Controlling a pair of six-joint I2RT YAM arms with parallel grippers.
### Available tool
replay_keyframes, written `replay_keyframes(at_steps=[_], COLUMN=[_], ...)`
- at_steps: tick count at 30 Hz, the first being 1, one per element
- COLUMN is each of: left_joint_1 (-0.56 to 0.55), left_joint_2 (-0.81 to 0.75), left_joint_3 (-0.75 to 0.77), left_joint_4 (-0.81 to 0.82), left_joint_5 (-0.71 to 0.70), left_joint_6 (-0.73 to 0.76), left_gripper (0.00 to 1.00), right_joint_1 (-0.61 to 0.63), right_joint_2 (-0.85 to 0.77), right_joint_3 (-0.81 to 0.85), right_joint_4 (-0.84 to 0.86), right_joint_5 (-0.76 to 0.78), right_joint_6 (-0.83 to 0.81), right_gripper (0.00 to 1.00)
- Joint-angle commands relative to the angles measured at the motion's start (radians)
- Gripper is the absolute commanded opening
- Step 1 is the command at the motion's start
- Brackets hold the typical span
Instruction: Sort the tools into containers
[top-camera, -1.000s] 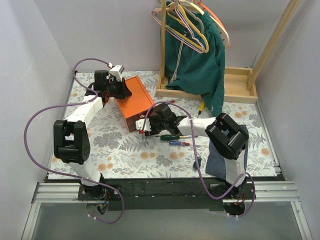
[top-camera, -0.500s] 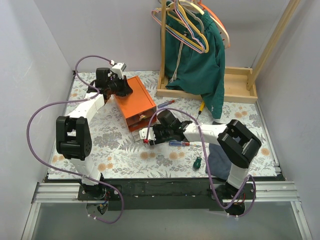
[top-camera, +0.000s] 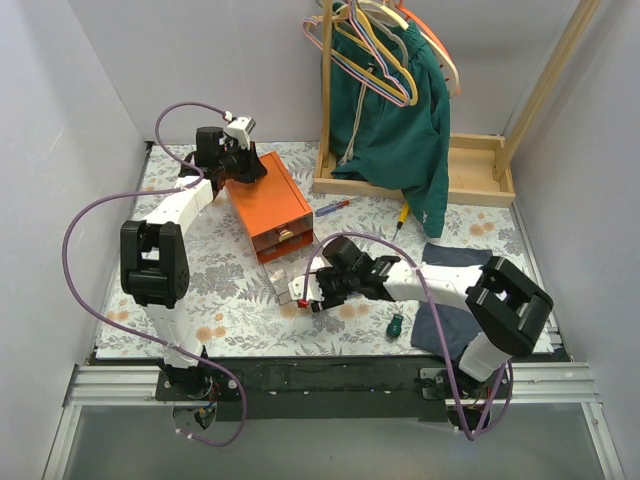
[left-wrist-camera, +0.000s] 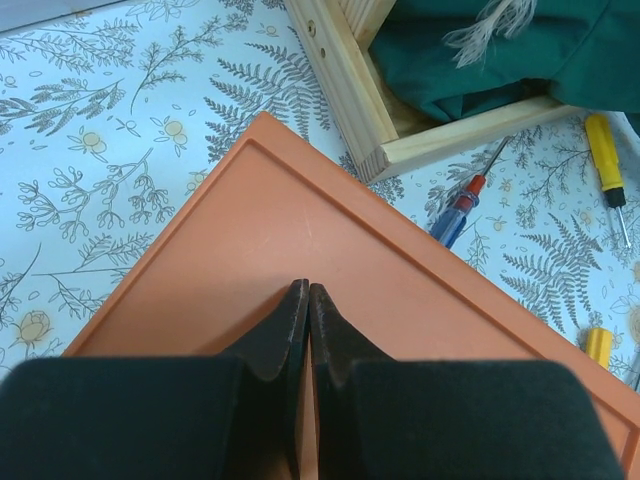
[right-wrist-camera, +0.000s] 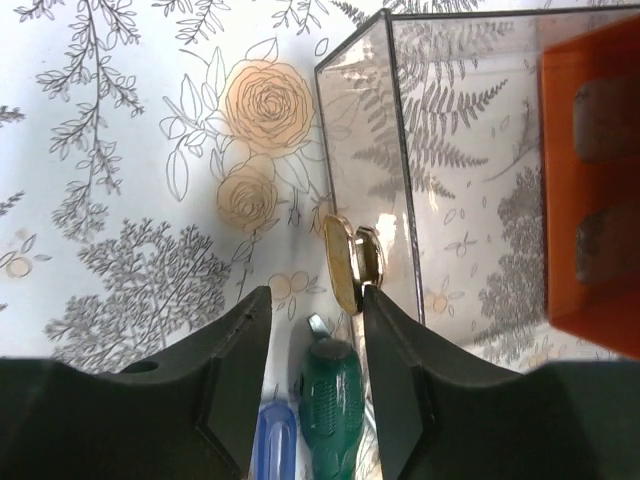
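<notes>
The orange cabinet (top-camera: 265, 203) stands at the left of the table. Its lower clear drawer (top-camera: 286, 281) is pulled out toward the front. My left gripper (top-camera: 247, 166) is shut and empty, with its tips (left-wrist-camera: 308, 292) pressed on the cabinet's top (left-wrist-camera: 300, 220). My right gripper (top-camera: 314, 294) is open at the drawer's front. In the right wrist view the gold knob (right-wrist-camera: 345, 262) sits between the fingertips (right-wrist-camera: 312, 312), touching the right one. A green screwdriver (right-wrist-camera: 330, 390) and a blue-handled one (right-wrist-camera: 272, 440) lie under the open jaws.
A red-blue screwdriver (top-camera: 333, 208) and a yellow one (top-camera: 402, 215) lie behind the drawer, near the wooden rack base (top-camera: 480, 170). A small green screwdriver (top-camera: 396, 325) lies by a blue cloth (top-camera: 450, 300). Hangers and a green garment (top-camera: 395, 110) hang above.
My right gripper has moved toward the front and the lower clear drawer has slid out with it. My left gripper stays shut on the cabinet top.
</notes>
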Motion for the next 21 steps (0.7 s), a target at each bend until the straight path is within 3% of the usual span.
replay_keyframes(at_steps=[1,6,7,11,15,21], left_joint_1=[0.0,0.0,0.0,0.0,0.001,0.01], left_joint_2=[0.027,-0.084,-0.101,-0.174,-0.278,-0.371], left_joint_3=[0.024,0.134,0.151,0.193,0.122,0.03], left_joint_4=[-0.233,-0.316,-0.336,-0.423,-0.455,-0.492], left_joint_5=[-0.011,0.051,0.06,0.077,0.048,0.045], left_joint_6=[-0.018,-0.027,-0.023,0.002,-0.007,-0.012], left_gripper=[0.0,0.02,0.12,0.34,0.4,0.41], right_joint_1=[-0.008,-0.084,-0.101,-0.193,-0.287,-0.327], right_joint_2=[-0.097,-0.184,-0.196,-0.233,-0.198,-0.111], right_joint_3=[0.014,0.046,0.032,-0.009,-0.009,0.031], right_joint_4=[-0.06,-0.178,-0.207,-0.247,-0.238,-0.324], right_joint_5=[0.053,0.064,0.063,0.038,0.007,-0.123], right_joint_6=[0.052,0.097,0.089,0.029,-0.017,-0.207], right_gripper=[0.51,0.52,0.52,0.52,0.51,0.5])
